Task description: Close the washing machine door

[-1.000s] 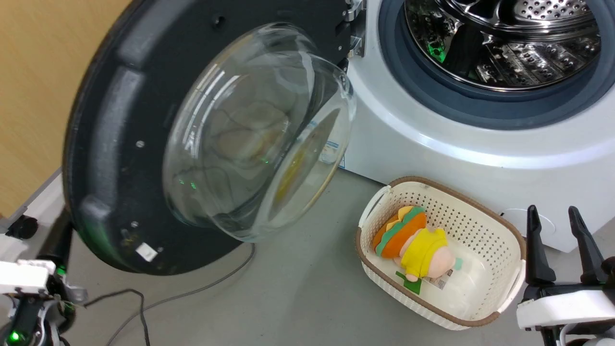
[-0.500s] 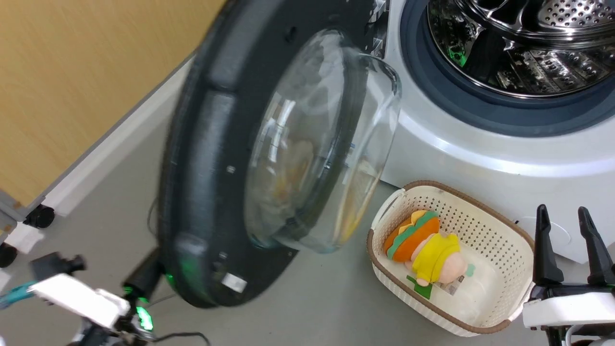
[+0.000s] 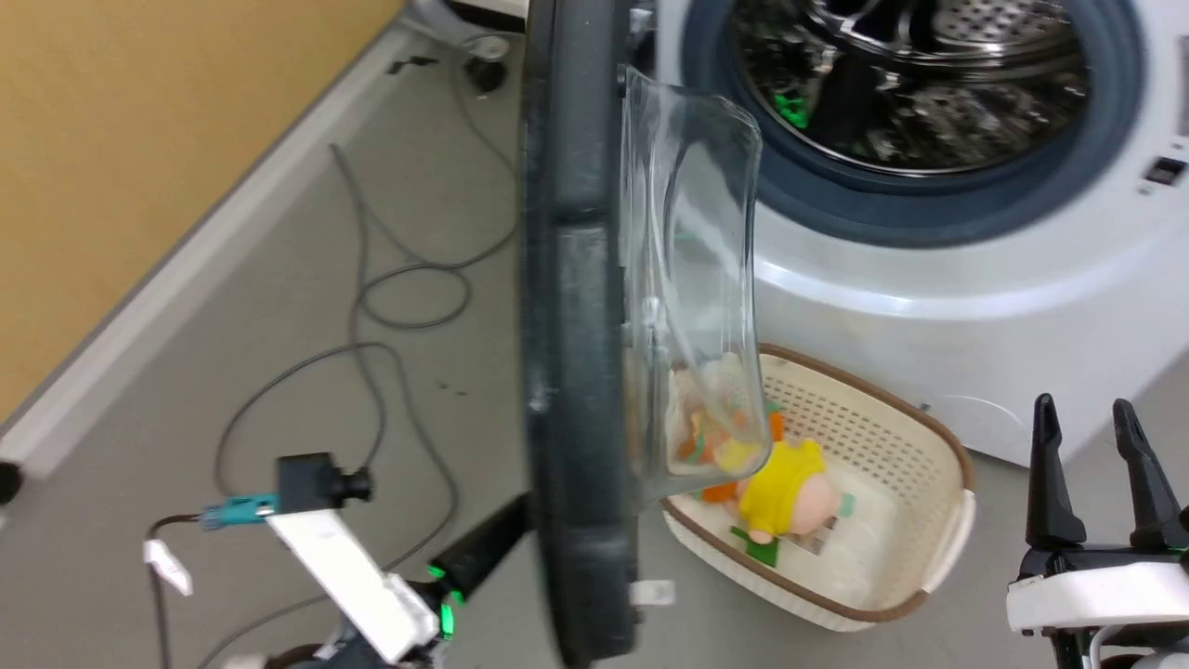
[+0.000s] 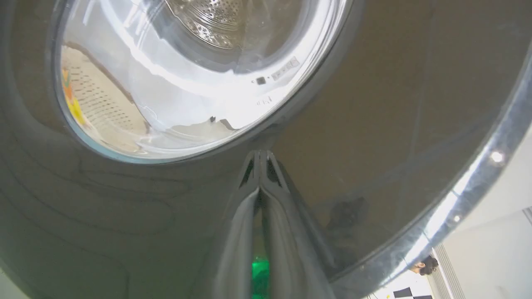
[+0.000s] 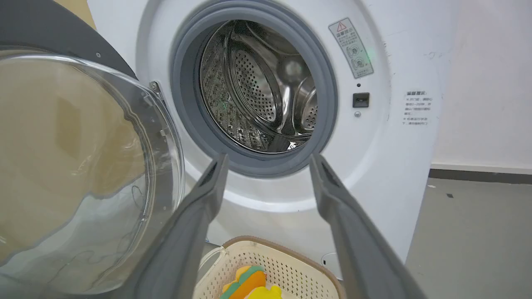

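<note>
Head view: the washing machine door point(image 3: 576, 325) stood edge-on, half open from the washing machine point(image 3: 929, 297). Left wrist view added the left jaws pressed together, tips against the door's glossy outer face, just below its window. Right jaws gaped empty, framing the drum point(image 5: 257, 91), with the door to their left.

The washing machine door point(image 3: 576, 325) stands edge-on left of the drum point(image 3: 910, 84), its window bulging right towards the washing machine point(image 3: 929, 297). On the floor before the machine sits a basket point(image 3: 873, 413), just right of the door's lower edge, with a plush toy point(image 3: 790, 488) in it (partly behind the window). Cables point(image 3: 372, 307) lie left of the door. The left gripper point(image 4: 260, 155) touches the door's outer face below the window; the right gripper point(image 3: 1096, 465) is right of the basket, well apart from the door.
</note>
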Tool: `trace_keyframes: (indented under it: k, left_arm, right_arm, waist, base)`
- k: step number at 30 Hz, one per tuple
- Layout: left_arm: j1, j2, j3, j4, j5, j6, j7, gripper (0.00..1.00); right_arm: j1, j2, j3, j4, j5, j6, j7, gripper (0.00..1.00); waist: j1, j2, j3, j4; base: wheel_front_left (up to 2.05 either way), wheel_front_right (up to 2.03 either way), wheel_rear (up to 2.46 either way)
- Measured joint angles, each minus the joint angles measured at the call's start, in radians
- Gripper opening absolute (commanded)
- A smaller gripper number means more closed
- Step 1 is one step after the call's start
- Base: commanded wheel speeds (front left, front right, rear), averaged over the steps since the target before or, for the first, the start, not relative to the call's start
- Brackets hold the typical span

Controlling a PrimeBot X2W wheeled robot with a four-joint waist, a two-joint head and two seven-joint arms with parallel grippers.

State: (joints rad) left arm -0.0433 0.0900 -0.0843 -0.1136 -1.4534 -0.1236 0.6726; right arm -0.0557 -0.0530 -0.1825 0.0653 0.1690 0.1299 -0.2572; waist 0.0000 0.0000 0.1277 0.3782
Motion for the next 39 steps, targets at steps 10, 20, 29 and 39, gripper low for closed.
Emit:
trace_keyframes:
  k: [10, 20, 29, 39]
  left_arm:
    - [-0.072, -0.01, -0.164, 0.001, 0.009, -0.002, -0.111, 0.0]
    - [-0.176, -0.014, -0.365, 0.111, 0.062, -0.002, -0.303, 0.0]
    - [-0.25, 0.079, -0.513, 0.159, 0.142, -0.002, -0.509, 0.0]
    - [-0.351, 0.254, -0.542, 0.288, 0.488, 0.018, -0.91, 0.0]
  right_arm:
    - [-0.003, 0.0, -0.002, 0.013, 0.018, 0.0, 0.0, 1.0]
    - [-0.005, 0.001, -0.01, 0.014, 0.019, 0.0, 0.0, 1.0]
    - [-0.005, 0.001, -0.021, 0.026, 0.05, 0.0, 0.0, 1.0]
    - [-0.005, 0.001, -0.051, 0.001, 0.06, 0.0, 0.0, 1.0]
  waist:
    - [0.0, 0.0, 0.0, -0.128]
    - [0.0, 0.0, 0.006, -0.222]
    - [0.0, 0.0, -0.005, -0.234]
    - [0.0, 0.0, -0.042, -0.209]
  base:
    - [0.0, 0.0, 0.0]
    - [0.0, 0.0, 0.0]
    - [0.0, 0.0, 0.0]
    - [0.0, 0.0, 0.0]
